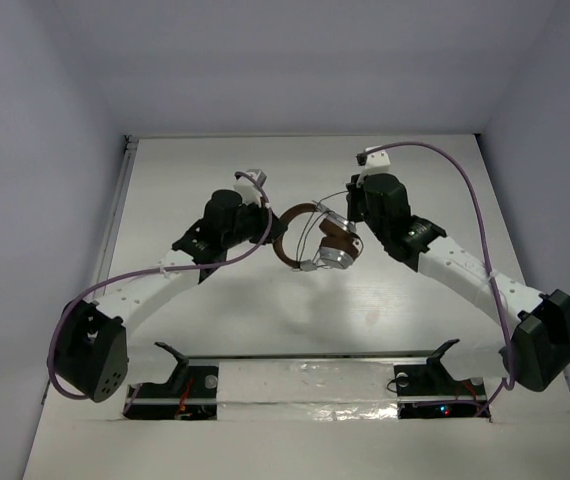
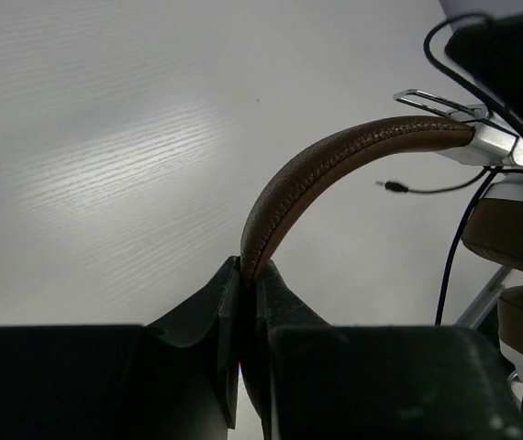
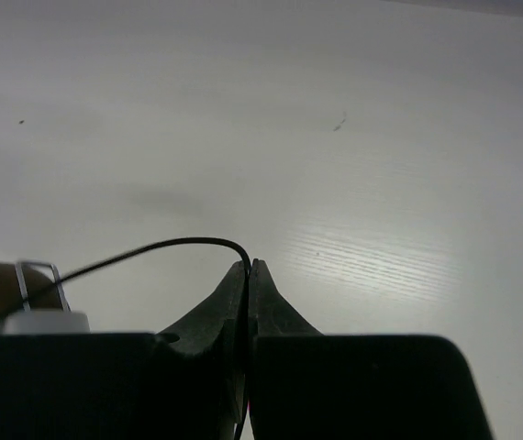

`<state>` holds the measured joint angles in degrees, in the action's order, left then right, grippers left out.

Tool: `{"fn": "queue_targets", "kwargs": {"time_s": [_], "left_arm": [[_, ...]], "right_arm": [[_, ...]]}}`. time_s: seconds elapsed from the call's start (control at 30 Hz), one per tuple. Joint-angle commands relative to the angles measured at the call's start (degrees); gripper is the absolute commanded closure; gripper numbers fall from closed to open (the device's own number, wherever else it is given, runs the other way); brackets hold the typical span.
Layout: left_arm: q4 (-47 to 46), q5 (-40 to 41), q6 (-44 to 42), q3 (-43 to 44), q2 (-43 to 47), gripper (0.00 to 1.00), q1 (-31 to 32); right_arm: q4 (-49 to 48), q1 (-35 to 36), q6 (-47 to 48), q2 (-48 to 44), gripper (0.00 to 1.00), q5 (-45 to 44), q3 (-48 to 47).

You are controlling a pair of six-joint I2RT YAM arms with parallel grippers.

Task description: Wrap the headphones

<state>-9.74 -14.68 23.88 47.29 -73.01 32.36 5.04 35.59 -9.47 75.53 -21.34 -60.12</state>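
Headphones (image 1: 337, 246) are btwn my arms, over mid bench (image 1: 265, 320). My left pincer (image 2: 249, 275) grips the headband (image 2: 335, 158): stiff, good hold. Right pincer (image 3: 248, 275) pinches the cord (image 3: 151, 248): thin, limp, prob. slippery.

Headphones (image 1: 325, 245): brown band (image 2: 335, 158), blk cord (image 3: 151, 249); table (image 3: 381, 137) white.

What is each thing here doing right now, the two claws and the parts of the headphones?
Left gripper: shut on the headband.
Right gripper: shut on the cord.
Headband: clamped between the fingers, arching away from them.
Cord: pinched, curving loose, plug end unheld.
Earcups: close together, beside the right gripper.
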Motion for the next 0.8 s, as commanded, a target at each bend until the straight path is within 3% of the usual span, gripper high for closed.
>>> {"fn": "queue_targets", "kwargs": {"time_s": [0.0, 0.43, 0.6, 0.77], "left_arm": [[-8.98, -7.46, 4.59, 3.34, 3.49, 1.0, -1.86], [-10.83, -11.68, 8.64, 8.17, 6.83, 1.0, -7.84], [-10.48, -14.15, 8.64, 9.4, 7.27, 1.0, -8.45], [-9.16, -13.45, 9.43, 10.63, 7.97, 1.0, -10.21]], "right_arm": [[-4.6, -0.44, -4.14, -3.8, 1.0, 6.39, 2.1], [-15.13, -0.44, -7.49, -4.25, 1.0, 27.48, 9.14], [-15.24, -1.75, -7.4, -4.42, 1.0, 24.51, 10.2], [-15.49, -2.28, -8.27, -4.69, 1.0, 27.31, 10.02]]}}
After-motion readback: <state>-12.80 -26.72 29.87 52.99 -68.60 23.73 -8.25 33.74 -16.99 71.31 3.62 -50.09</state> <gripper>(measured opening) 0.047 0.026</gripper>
